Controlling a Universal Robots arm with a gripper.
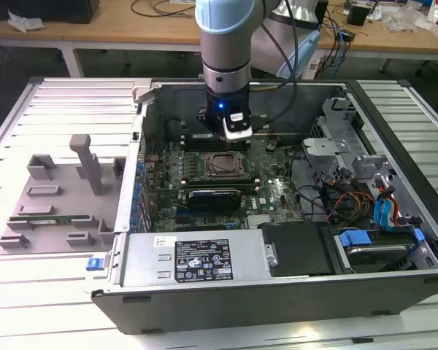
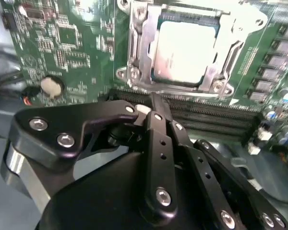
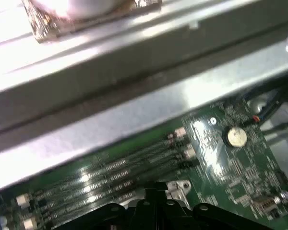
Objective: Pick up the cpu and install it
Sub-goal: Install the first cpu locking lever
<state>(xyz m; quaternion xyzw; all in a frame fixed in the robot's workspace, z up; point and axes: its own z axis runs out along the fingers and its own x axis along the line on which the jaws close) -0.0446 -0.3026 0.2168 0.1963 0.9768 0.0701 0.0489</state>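
Note:
In the second wrist view the cpu point(image 2: 185, 50), a square chip with a pale silvery top, lies inside the metal socket frame point(image 2: 137, 57) on the green motherboard point(image 2: 62, 43). My gripper point(image 2: 154, 101) hangs just beside the socket, over the row of black memory slots point(image 2: 206, 117). Its black fingers meet at the tip with nothing between them. In the exterior view the gripper point(image 1: 237, 135) is inside the open computer case, just behind the socket point(image 1: 221, 166). The first wrist view has the fingertips point(image 3: 156, 192) above the memory slots point(image 3: 120, 175).
A long black card point(image 1: 214, 197) lies in front of the socket, and a power supply point(image 1: 197, 259) spans the case front. Drive bays and cables point(image 1: 365, 197) crowd the exterior view's right. A grey fixture point(image 1: 58, 197) sits outside on the exterior view's left. A coin battery point(image 2: 52, 85) is on the board.

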